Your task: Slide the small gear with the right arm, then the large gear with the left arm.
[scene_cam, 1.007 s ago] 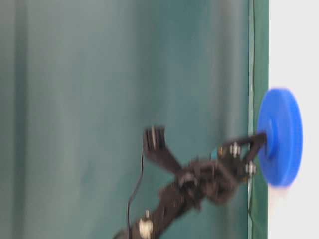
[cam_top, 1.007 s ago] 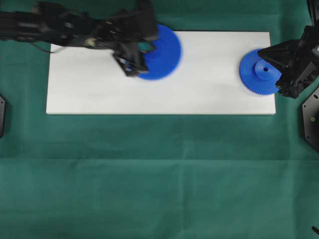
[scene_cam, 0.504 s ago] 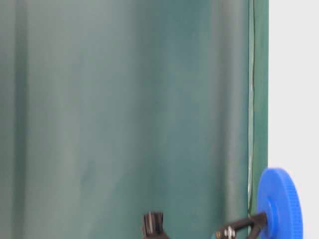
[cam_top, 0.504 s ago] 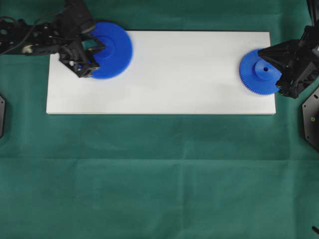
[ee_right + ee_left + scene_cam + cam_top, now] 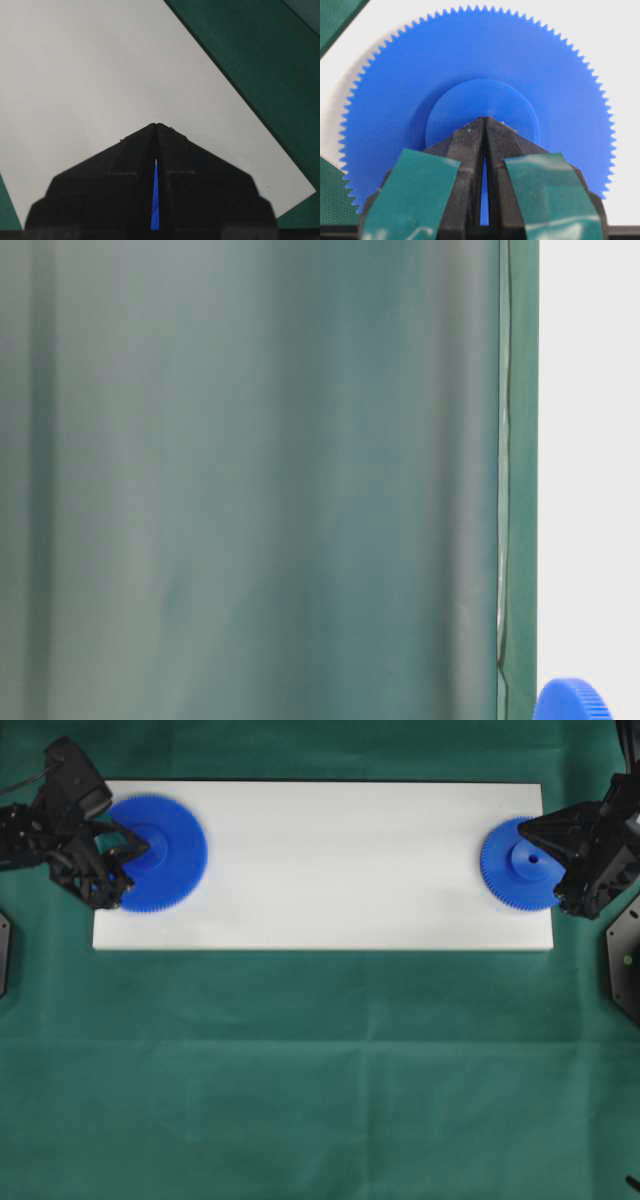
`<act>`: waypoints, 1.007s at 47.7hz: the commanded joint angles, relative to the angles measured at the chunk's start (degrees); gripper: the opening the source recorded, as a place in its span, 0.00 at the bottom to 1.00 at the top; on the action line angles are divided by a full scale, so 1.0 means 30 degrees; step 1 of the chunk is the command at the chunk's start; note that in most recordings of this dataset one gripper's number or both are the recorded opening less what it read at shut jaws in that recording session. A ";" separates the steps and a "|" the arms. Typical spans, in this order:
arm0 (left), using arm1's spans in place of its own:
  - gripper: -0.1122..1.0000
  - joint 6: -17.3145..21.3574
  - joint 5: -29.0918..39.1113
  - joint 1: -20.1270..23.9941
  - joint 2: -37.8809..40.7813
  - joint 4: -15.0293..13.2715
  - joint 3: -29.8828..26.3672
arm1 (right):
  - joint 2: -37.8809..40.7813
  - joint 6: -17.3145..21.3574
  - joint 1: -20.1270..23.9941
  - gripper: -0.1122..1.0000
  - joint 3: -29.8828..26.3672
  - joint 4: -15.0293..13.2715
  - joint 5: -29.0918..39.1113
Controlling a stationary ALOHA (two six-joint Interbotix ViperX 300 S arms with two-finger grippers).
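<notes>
large gear (image 5: 157, 853) at board's (image 5: 330, 870) left end | left end effector (image 5: 128, 848) clenched, tips on hub | small gear (image 5: 520, 864) right end | right end effector (image 5: 535, 838) clenched, over hub

1. Overhead: straight down, far off, over the whole white board (image 5: 330, 870).
2. Table-level: low, sideways, toward the green backdrop (image 5: 250, 480).
3. Wrists: close behind each tool, sharing the board with overhead.
</notes>
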 commanded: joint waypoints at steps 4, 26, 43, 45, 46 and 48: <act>0.10 0.0000 0.0381 -0.0469 0.0352 -0.0059 0.0176 | 0.0029 0.0000 0.0029 0.55 -0.0205 0.0059 -0.0176; 0.10 0.0234 0.0586 -0.0820 -0.1553 0.0029 -0.0879 | -0.0029 0.0000 0.0059 0.55 -0.0205 0.0059 -0.0176; 0.10 0.1611 0.0586 -0.1230 -0.3896 0.0029 -0.1084 | -0.0029 0.0000 0.0059 0.55 -0.0205 0.0059 -0.0176; 0.10 0.1670 0.0557 -0.1260 -0.4189 0.0029 -0.1084 | -0.0029 0.0000 0.0059 0.55 -0.0205 0.0059 -0.0176; 0.10 0.1699 0.0557 -0.1289 -0.4424 0.0029 -0.1055 | -0.0029 0.0000 0.0059 0.55 -0.0205 0.0059 -0.0205; 0.10 0.1699 0.0527 -0.1289 -0.4687 0.0029 -0.0967 | -0.0029 0.0000 0.0059 0.55 -0.0205 0.0059 -0.0205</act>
